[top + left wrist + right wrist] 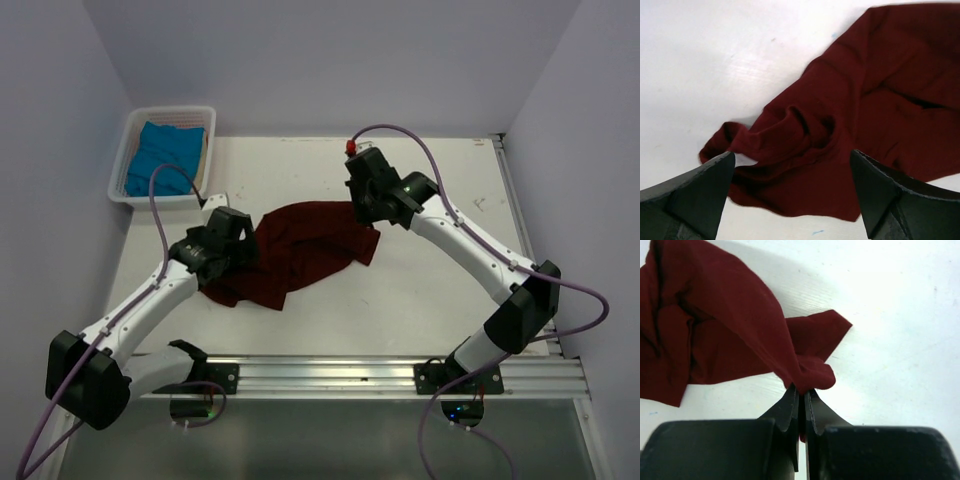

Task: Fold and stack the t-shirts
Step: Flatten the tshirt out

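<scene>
A dark red t-shirt (300, 250) lies crumpled on the white table (420, 290), between the two arms. My right gripper (362, 212) is shut on a bunched fold of the shirt's right edge; the wrist view shows the cloth (740, 325) pinched between the closed fingertips (801, 390) and lifted off the table. My left gripper (238, 258) is open above the shirt's left part; in its wrist view the shirt (860, 110) lies below, between the spread fingers (700, 185), untouched. A folded blue t-shirt (163, 158) lies in the basket.
A white plastic basket (130, 130) stands at the table's far left corner. A metal rail (330, 375) runs along the near edge by the arm bases. Walls close in the left, back and right sides.
</scene>
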`<state>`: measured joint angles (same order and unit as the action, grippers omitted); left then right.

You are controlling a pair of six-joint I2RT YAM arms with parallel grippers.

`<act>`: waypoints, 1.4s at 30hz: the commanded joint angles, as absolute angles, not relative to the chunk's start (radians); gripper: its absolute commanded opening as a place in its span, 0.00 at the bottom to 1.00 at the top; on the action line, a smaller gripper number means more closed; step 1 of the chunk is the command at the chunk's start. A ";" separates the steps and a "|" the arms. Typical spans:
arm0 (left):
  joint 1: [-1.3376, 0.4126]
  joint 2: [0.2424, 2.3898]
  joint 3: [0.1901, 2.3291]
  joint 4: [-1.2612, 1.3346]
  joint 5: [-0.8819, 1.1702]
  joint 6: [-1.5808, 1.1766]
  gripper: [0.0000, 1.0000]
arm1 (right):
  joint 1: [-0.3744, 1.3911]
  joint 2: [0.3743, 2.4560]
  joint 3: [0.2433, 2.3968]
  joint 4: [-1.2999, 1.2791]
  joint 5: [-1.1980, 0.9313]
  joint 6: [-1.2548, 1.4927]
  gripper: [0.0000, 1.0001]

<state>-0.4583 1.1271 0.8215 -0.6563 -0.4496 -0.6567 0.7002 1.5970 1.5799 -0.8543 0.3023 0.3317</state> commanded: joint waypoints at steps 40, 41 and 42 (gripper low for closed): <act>-0.566 1.631 1.104 -0.693 -0.267 -0.348 0.61 | 0.667 1.522 1.468 -0.873 0.407 0.330 0.00; -0.568 1.632 1.103 -0.701 -0.270 -0.347 0.57 | 0.667 1.522 1.465 -0.871 0.405 0.330 0.00; -0.568 1.635 1.101 -0.704 -0.282 -0.345 0.47 | 0.661 1.522 1.460 -0.868 0.403 0.331 0.00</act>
<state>-0.5598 1.6268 1.0828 -0.6773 -0.2508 -0.3714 0.6758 1.5455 1.4723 -0.8925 0.4011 0.3321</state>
